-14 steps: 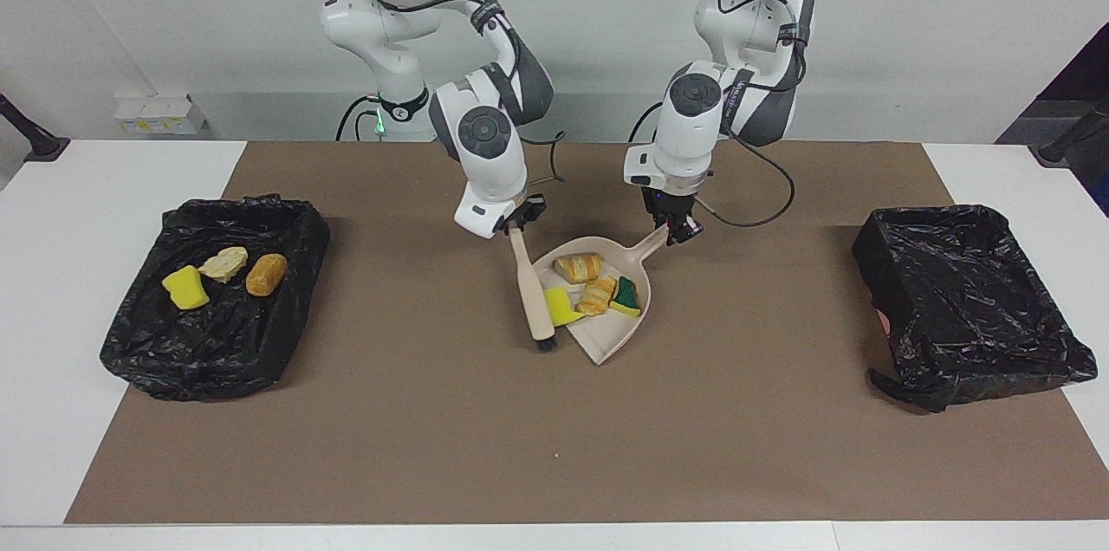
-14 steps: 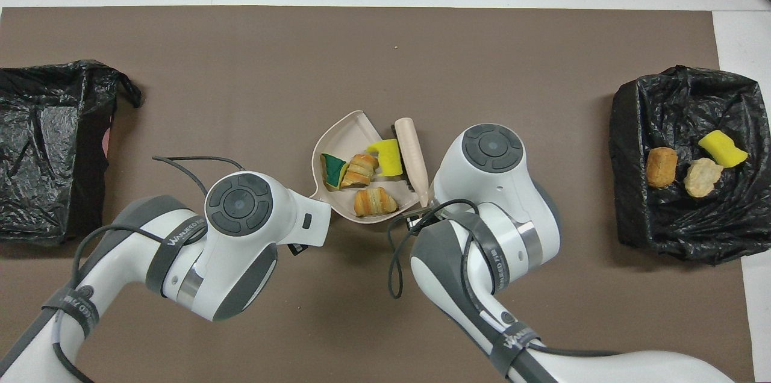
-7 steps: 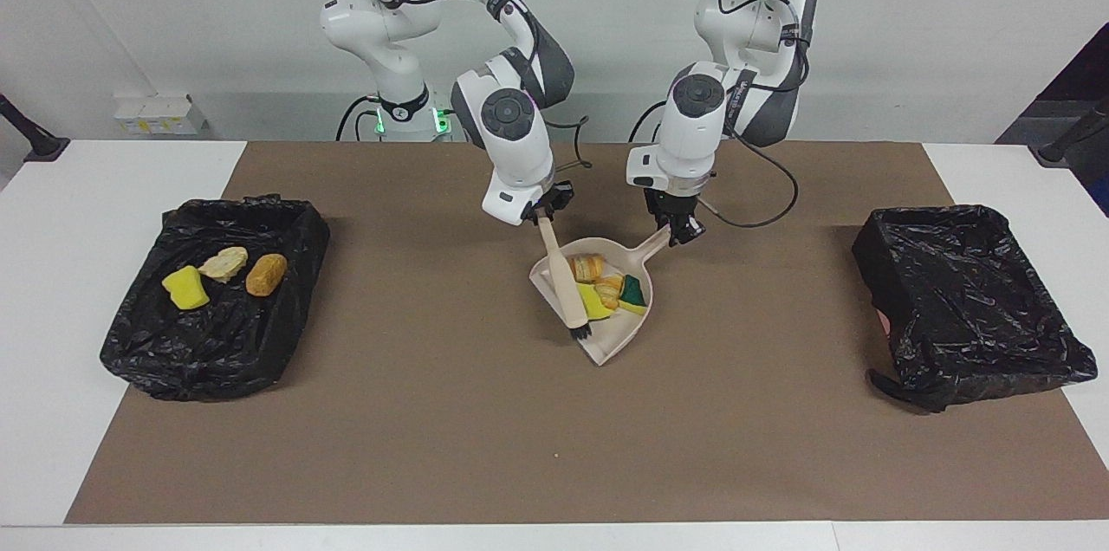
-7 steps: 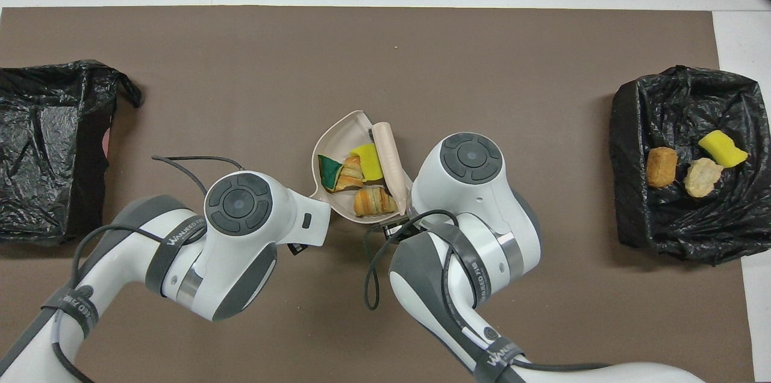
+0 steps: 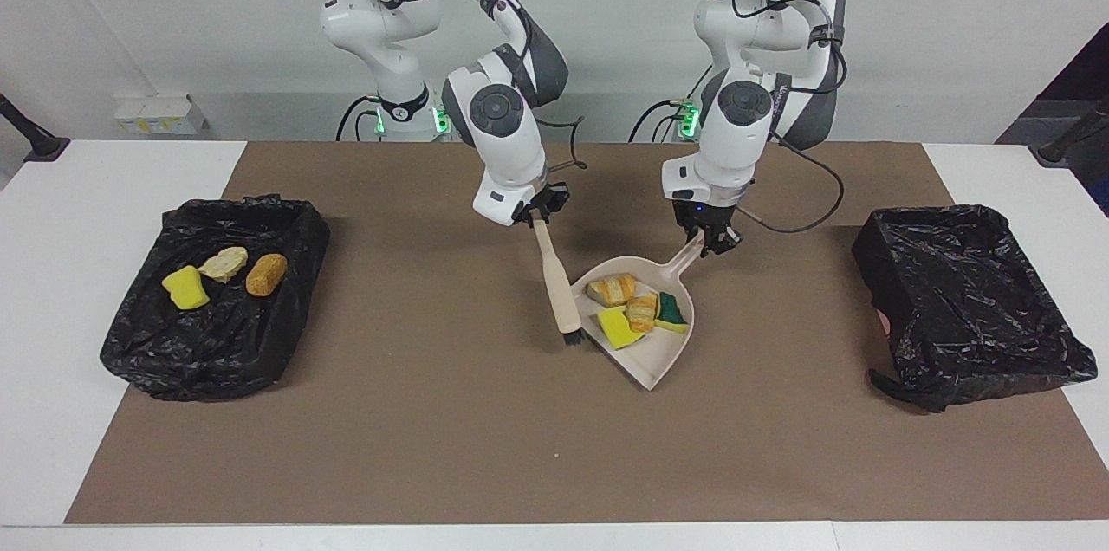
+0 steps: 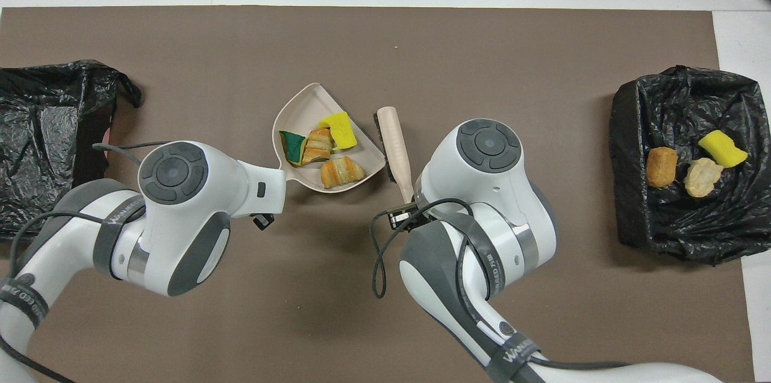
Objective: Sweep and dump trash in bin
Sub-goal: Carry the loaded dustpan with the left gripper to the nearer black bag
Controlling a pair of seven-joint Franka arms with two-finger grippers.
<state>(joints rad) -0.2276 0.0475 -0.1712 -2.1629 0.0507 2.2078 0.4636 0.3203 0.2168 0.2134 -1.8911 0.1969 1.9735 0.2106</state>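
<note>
Facing view
Left gripper [image 5: 712, 241]: fingers closed on the handle of the beige dustpan [image 5: 651, 352], over the middle of the brown mat [image 5: 485, 447].
Right gripper [image 5: 539, 211]: fingers closed on the handle of the brush [image 5: 559, 291], which slants down with its bristles just beside the dustpan's edge.
Trash in the dustpan: four scraps [image 5: 639, 310], two tan-orange chunks, a yellow piece and a green-backed piece.
Trash in the bag-lined bin [image 5: 139, 343] at the right arm's end of the surface: three scraps [image 5: 223, 272], one yellow, one pale, one orange-brown.
Second bag-lined bin [image 5: 970, 308] at the left arm's end: only black liner shows.

Overhead view
Left gripper: fingers hidden under the arm's wrist; cannot tell their state here.
Right gripper: fingers hidden under its wrist; cannot tell here either.
Dustpan [image 6: 301, 107]: handle runs under the left arm's wrist; four scraps [image 6: 325, 148] lie in it.
Brush [image 6: 394, 142]: beside the dustpan, toward the right arm's end.
Bin [image 6: 741, 220] with three scraps [image 6: 692, 166]: at the right arm's end.
Other bin [image 6: 42, 130]: at the left arm's end.
</note>
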